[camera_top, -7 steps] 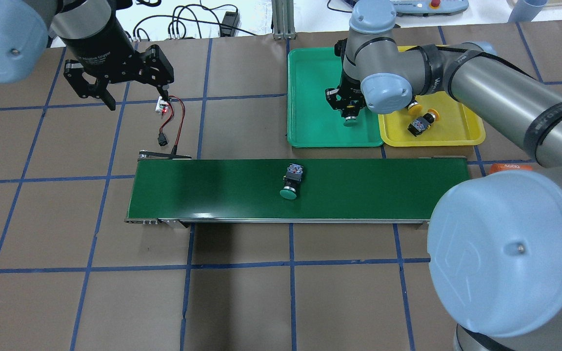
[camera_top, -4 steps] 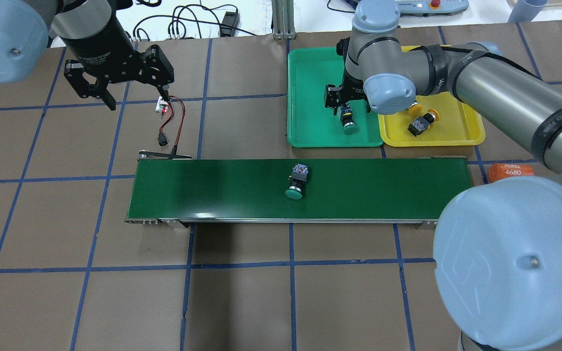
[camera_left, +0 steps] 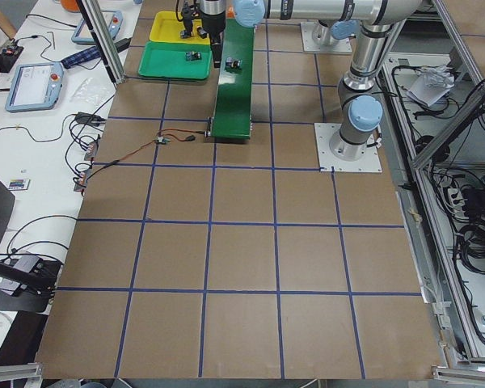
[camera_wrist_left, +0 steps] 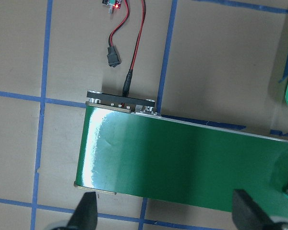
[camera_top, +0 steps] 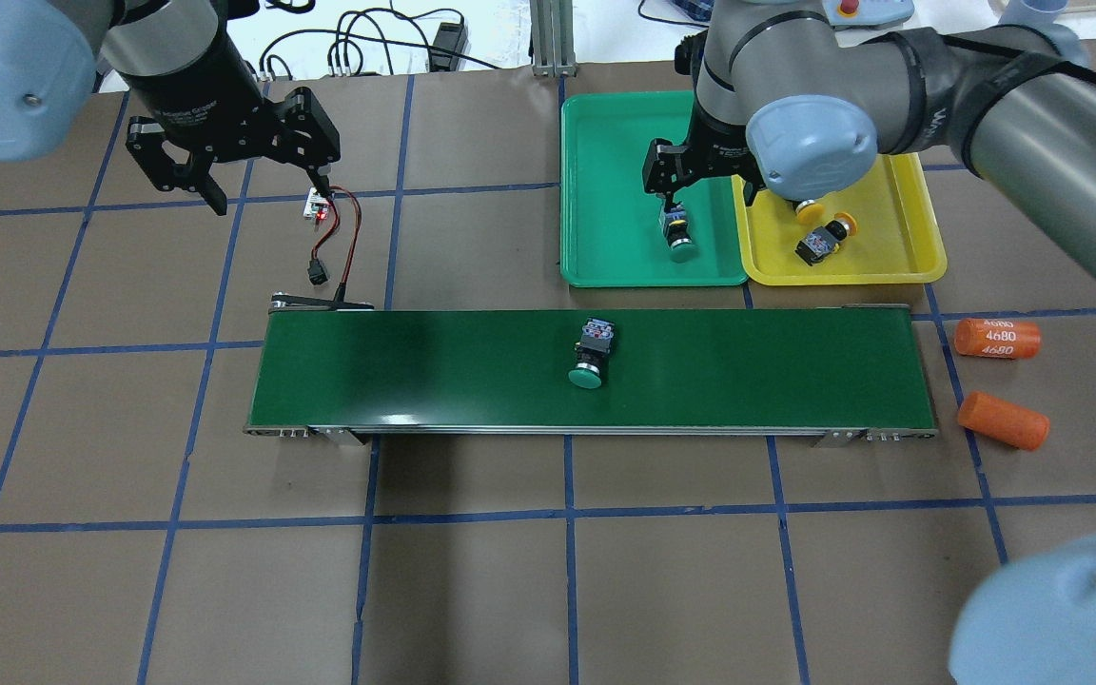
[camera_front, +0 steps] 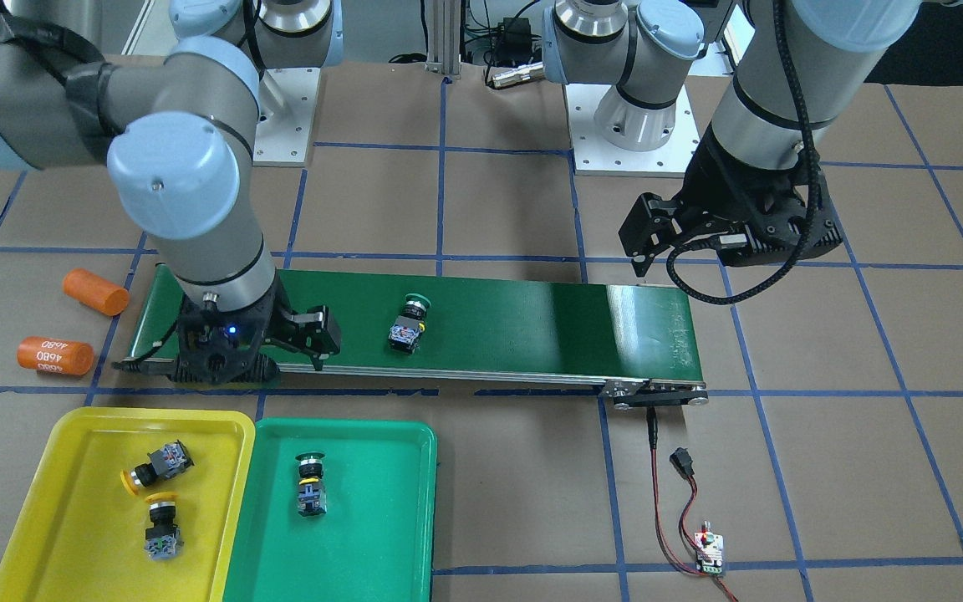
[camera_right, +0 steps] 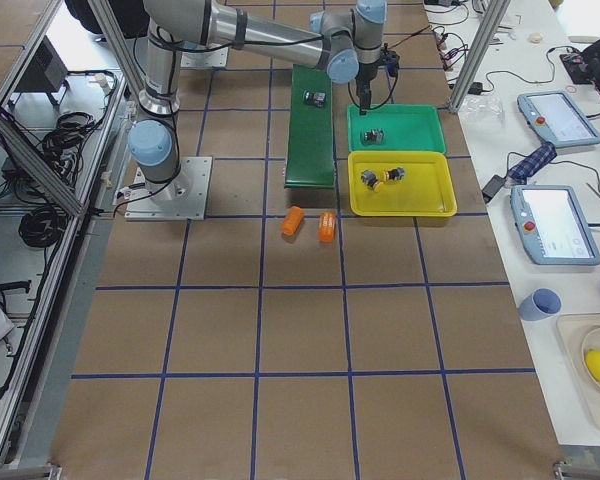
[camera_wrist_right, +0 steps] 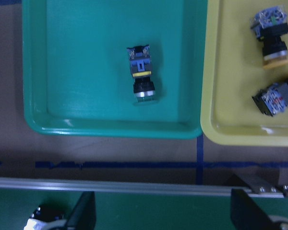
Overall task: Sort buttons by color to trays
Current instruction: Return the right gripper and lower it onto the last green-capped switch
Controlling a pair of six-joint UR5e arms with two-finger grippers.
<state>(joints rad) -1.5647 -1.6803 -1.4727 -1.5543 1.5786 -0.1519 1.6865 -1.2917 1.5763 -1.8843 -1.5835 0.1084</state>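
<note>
Overhead exterior shows us three sorted: a green button by the green tray's right edge, two yellow buttons in the yellow tray. One remains, the belt button, midway along the belt. Since a second ago it drifted rightward, and the right gripper let go and rose, wide, empty. Left gripper hangs wide near the worktop's far-left corner.

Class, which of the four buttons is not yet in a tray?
The green button on the belt; the others lie in the green tray and yellow tray.
</note>
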